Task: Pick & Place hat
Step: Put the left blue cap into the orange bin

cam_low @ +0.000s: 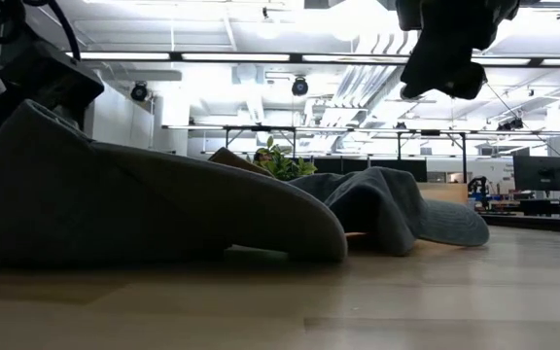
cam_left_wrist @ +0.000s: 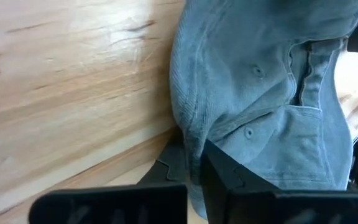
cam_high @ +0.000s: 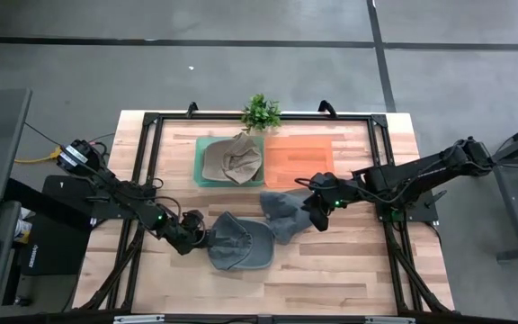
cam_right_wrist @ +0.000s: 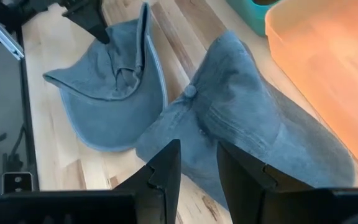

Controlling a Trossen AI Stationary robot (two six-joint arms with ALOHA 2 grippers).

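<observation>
My left pincer (cam_high: pixel 200 239) is pinching the grey-blue corduroy cap (cam_high: pixel 239 245) on the wooden bench (cam_high: pixel 349 270).
My right pincer (cam_high: pixel 317 219) is hovering slightly open, empty, over the second grey cap (cam_high: pixel 281 212).

A pale wooden desk (cam_high: pixel 349 270) stands on a grey concrete floor (cam_high: pixel 241 72) crossed by dark lines. A small green plant (cam_high: pixel 261 112) sits at the desk's far edge. Beyond it lies a large open hall with a white ceiling (cam_low: pixel 261 87), long strip lights (cam_low: pixel 222 56), black metal frames (cam_low: pixel 426 136) and a monitor (cam_low: pixel 536 172) to one side.
</observation>
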